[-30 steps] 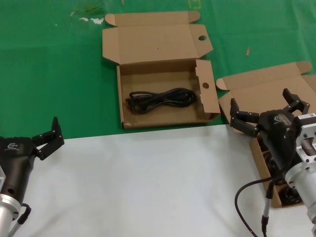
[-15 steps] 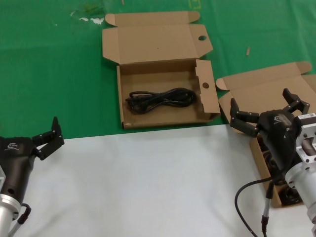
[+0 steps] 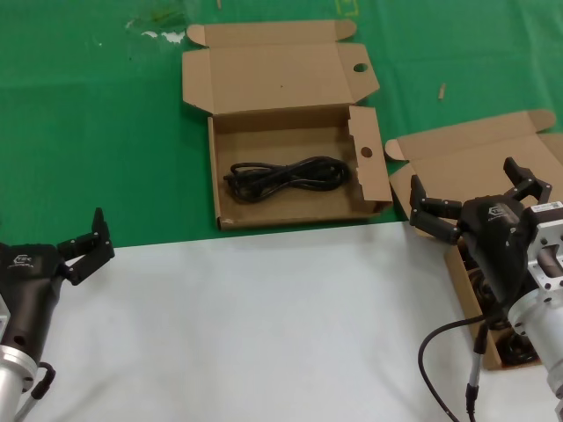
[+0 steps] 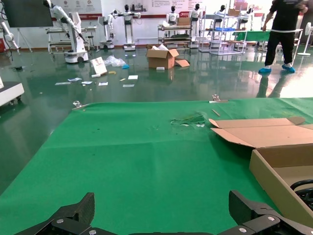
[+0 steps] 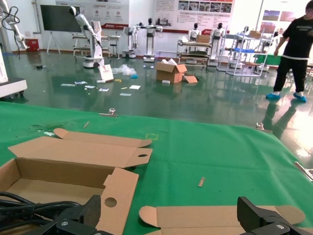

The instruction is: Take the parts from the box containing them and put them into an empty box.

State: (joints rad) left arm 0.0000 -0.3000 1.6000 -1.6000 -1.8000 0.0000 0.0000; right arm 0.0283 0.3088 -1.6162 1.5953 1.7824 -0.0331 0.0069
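The wide shallow box (image 3: 374,171) with round holes lies open at the table's middle, with one coiled black cable bundle (image 3: 286,178) in it. The narrower plain-lidded box (image 3: 475,154) stands open at the right, mostly hidden by my right arm; dark cable bundles (image 3: 517,352) show inside it. My right gripper (image 3: 462,176) is open and empty, hovering over that box. My left gripper (image 3: 81,236) is open and empty at the front left, far from both boxes. The right wrist view shows the wide box (image 5: 73,156), its cable (image 5: 29,205) and the plain lid (image 5: 215,218).
A white sheet (image 3: 264,325) covers the near half of the table, a green mat (image 3: 88,132) the far half. A small wood scrap (image 3: 442,90) lies on the mat. The right arm's own cable (image 3: 440,352) loops over the sheet. The wide box's edge (image 4: 274,176) shows in the left wrist view.
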